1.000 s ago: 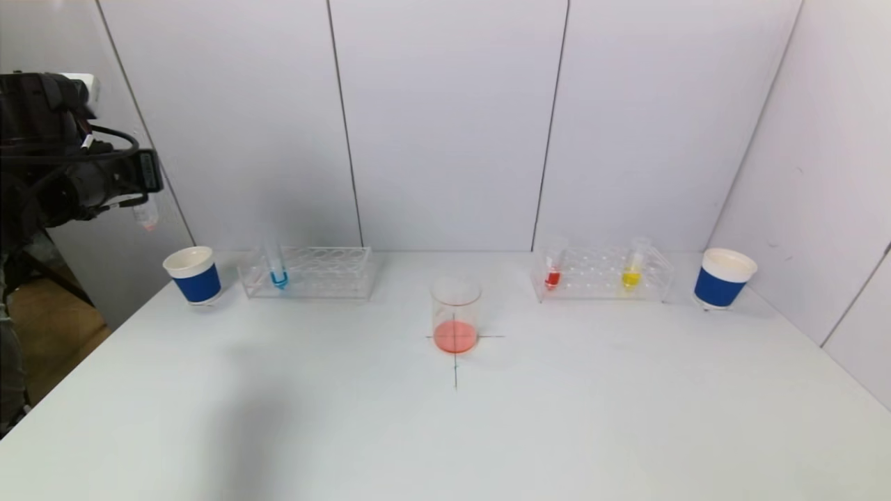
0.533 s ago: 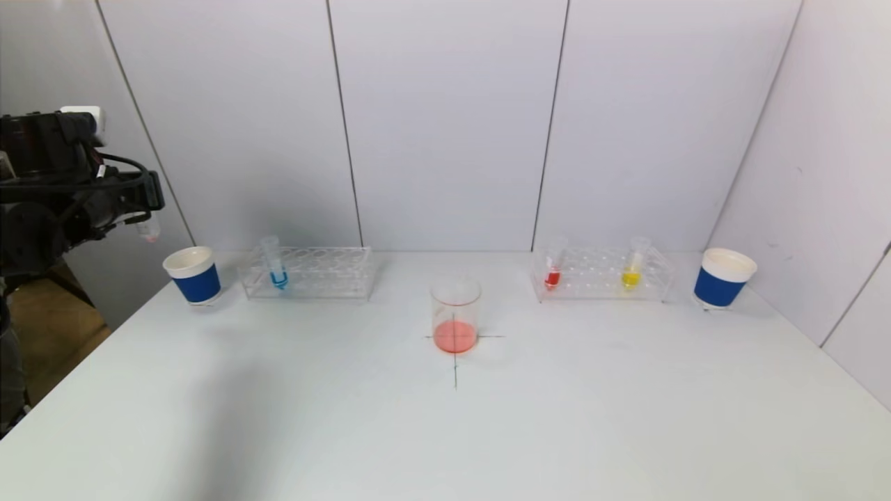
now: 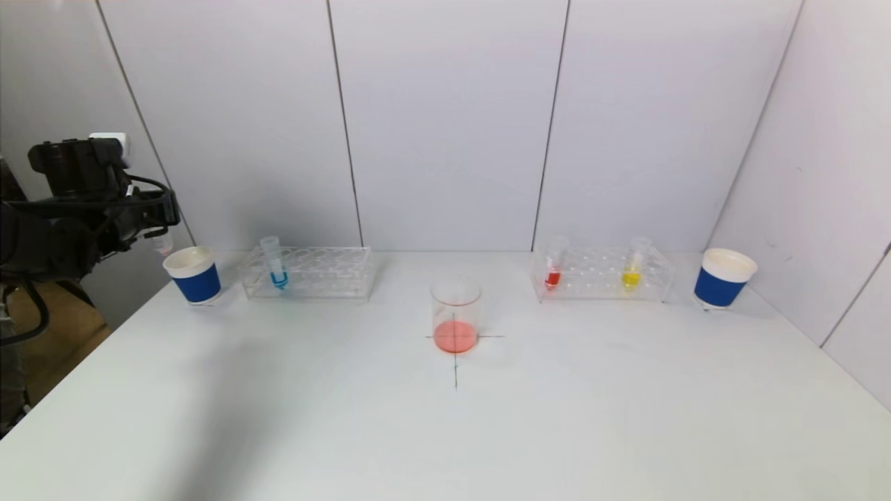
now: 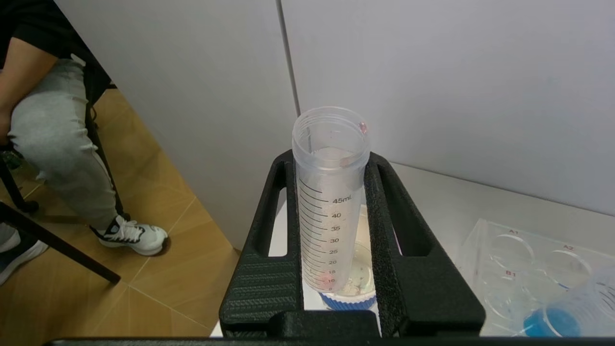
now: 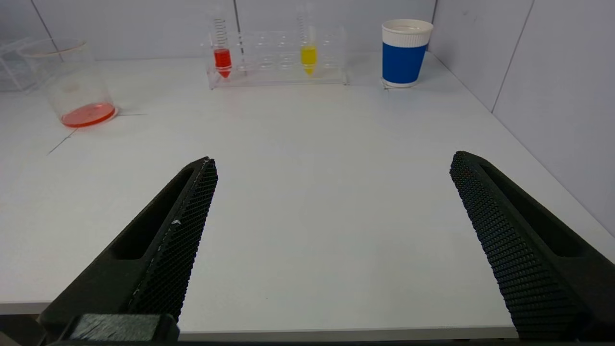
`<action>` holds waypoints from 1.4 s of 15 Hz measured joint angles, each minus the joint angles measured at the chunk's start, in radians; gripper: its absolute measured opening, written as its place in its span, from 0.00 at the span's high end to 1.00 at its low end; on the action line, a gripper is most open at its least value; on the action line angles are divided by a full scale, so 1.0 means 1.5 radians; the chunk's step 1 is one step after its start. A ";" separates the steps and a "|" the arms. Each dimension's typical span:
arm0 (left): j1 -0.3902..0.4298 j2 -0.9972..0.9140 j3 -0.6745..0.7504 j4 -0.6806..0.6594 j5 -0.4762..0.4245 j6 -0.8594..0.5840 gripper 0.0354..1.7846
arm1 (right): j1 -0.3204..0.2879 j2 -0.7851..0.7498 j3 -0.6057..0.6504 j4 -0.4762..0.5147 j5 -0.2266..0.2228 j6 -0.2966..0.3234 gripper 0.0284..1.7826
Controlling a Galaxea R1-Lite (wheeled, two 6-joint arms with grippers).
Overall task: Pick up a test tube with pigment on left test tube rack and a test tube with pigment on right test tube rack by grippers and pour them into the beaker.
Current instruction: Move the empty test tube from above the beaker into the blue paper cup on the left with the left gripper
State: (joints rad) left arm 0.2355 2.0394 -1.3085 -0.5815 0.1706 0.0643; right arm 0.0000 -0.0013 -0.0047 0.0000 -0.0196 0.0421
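Observation:
My left gripper (image 3: 164, 217) hangs at the far left, shut on a nearly empty clear test tube (image 4: 329, 202) with a pink trace at its bottom. The tube's tip is just above the left blue cup (image 3: 193, 275). The beaker (image 3: 455, 314) stands mid-table on a cross mark and holds red liquid. A blue-pigment tube (image 3: 276, 263) stands in the left rack (image 3: 313, 273). In the right rack (image 3: 602, 275) stand a red tube (image 3: 553, 268) and a yellow tube (image 3: 633, 268). My right gripper (image 5: 334, 158) is open and empty over the table's near edge, out of the head view.
A second blue paper cup (image 3: 722, 278) stands at the right end of the right rack. White walls close in the back and right sides. A seated person (image 4: 57, 125) is beyond the table's left edge.
My left gripper has come down and moved right with the tube, from high at the left edge to just above the left blue cup. Everything else on the table is as it was.

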 joint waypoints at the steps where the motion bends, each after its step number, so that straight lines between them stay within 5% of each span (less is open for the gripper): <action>1: 0.000 0.011 -0.005 -0.002 -0.004 -0.001 0.78 | 0.000 0.000 0.000 0.000 0.000 0.000 0.01; 21: 0.000 0.121 0.003 -0.082 -0.011 -0.002 0.78 | 0.000 0.000 0.000 0.000 0.000 0.000 0.01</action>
State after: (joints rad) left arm 0.2355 2.2211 -1.3040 -0.7047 0.1543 0.0615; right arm 0.0000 -0.0009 -0.0047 0.0000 -0.0196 0.0421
